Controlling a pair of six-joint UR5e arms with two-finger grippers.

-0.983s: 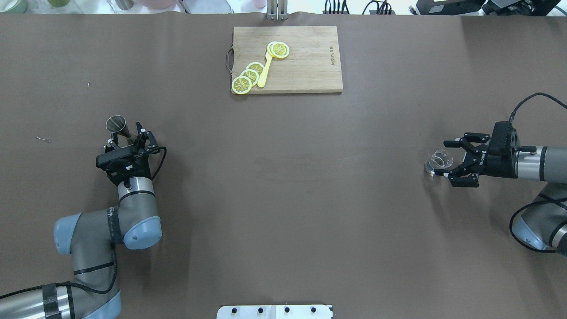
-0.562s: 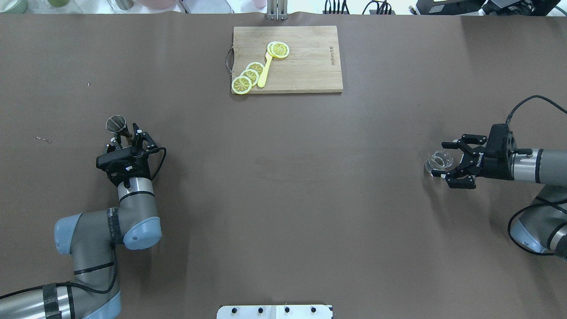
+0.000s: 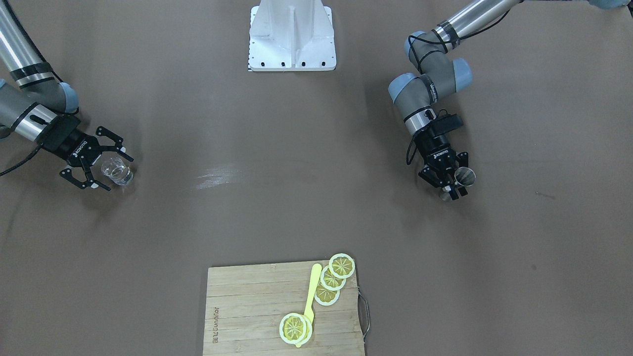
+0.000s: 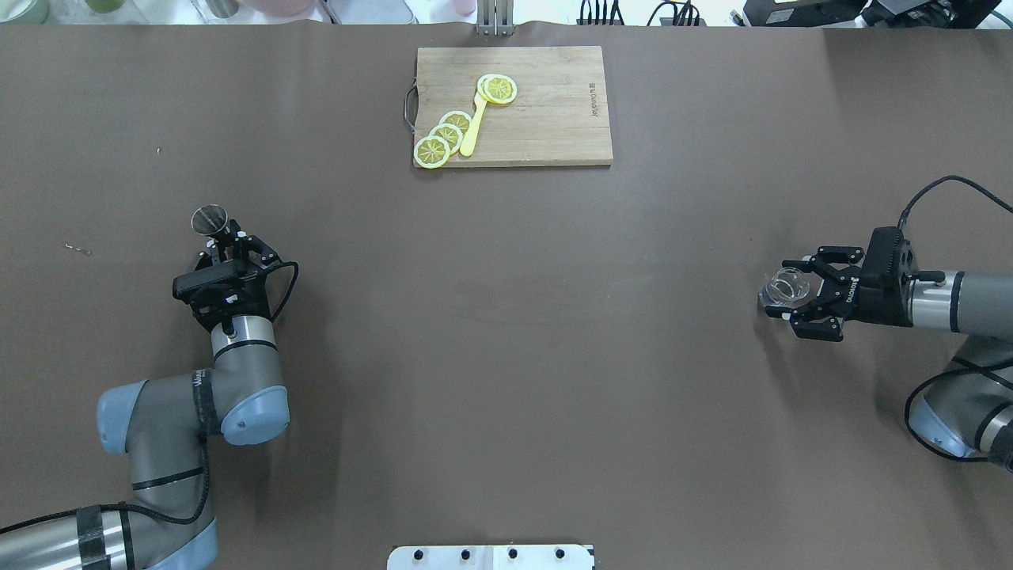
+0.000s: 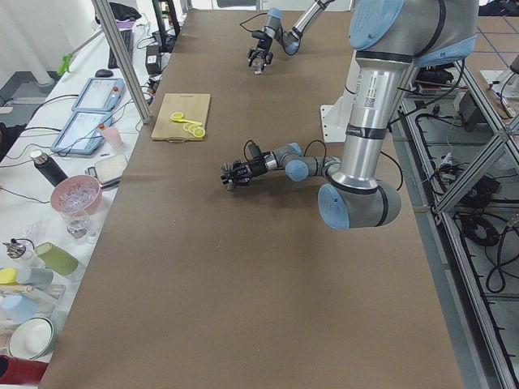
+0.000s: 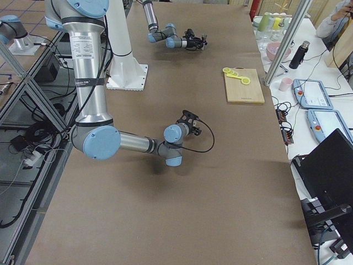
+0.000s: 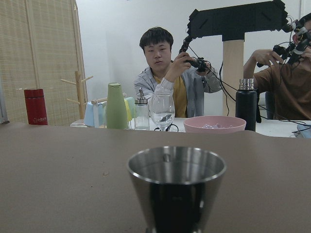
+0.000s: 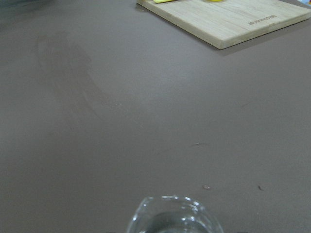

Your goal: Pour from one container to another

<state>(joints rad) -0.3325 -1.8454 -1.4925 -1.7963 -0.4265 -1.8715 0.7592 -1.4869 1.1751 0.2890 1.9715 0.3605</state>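
The silver jigger [image 4: 209, 218] stands upright on the brown table at the left. My left gripper [image 4: 228, 237] has its fingers drawn in on the narrow waist, shut on it. In the left wrist view the jigger [image 7: 176, 184] fills the lower middle, with no fingers showing. The small clear glass [image 4: 783, 285] stands at the right and seems to hold clear liquid. My right gripper [image 4: 783, 290] is open and slants down, one finger on each side of the glass, apart from it. The front-facing view shows the same: glass [image 3: 117, 171], jigger [image 3: 465, 175].
A wooden cutting board [image 4: 546, 119] with lemon slices [image 4: 443, 136] and a yellow utensil lies at the far middle. The robot's white base plate [image 4: 491, 556] sits at the near edge. Bottles and bowls line the far table edge.
The left gripper's fingers have closed in on the jigger's waist. The right gripper has barely moved, and its open fingers still straddle the glass.
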